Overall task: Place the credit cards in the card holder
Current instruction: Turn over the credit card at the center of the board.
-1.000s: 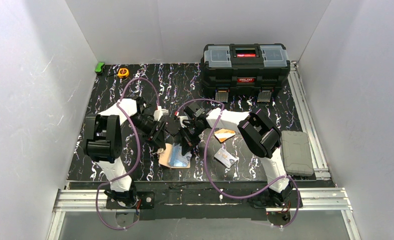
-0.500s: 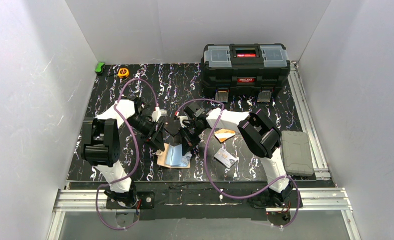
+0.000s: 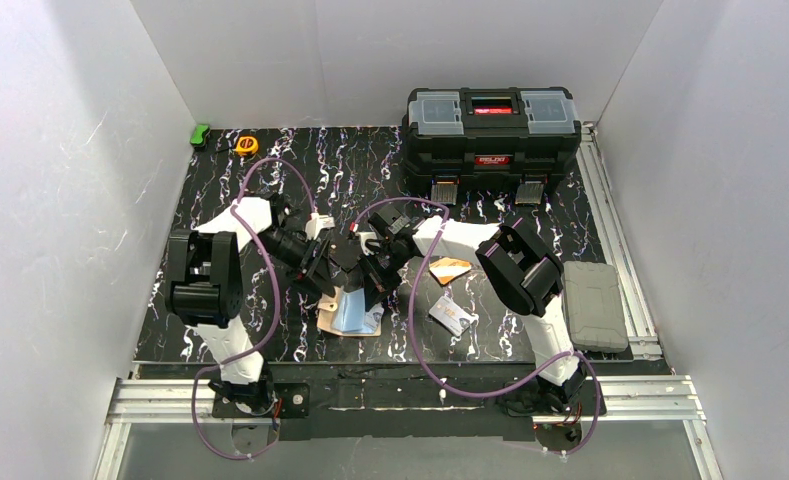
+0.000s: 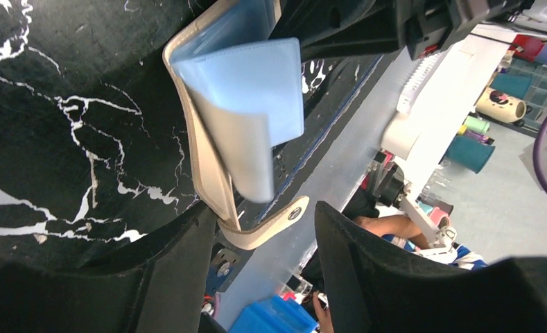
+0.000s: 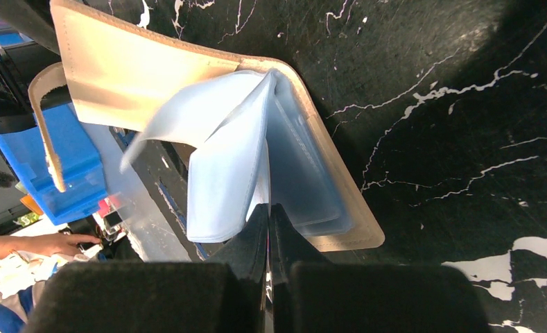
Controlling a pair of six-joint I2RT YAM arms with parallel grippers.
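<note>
Right gripper (image 5: 269, 211) is pinched shut at the lower edge of the pale blue inner leaves of the card holder (image 5: 139, 76) — whether it has nipped one, I cannot tell. Around the cream cover's edge and snap tab (image 4: 274, 227) the left gripper (image 4: 265, 211) stands part-open. The holder lies open near the front of the table (image 3: 270, 180) — the orange card (image 3: 451, 269) and silver-white card (image 3: 452, 315) lie to its right.

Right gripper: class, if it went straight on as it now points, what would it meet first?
The blue sleeves of the open card holder: the shut right gripper points straight into them, tips seemingly at their edge, though depth is unclear.
</note>
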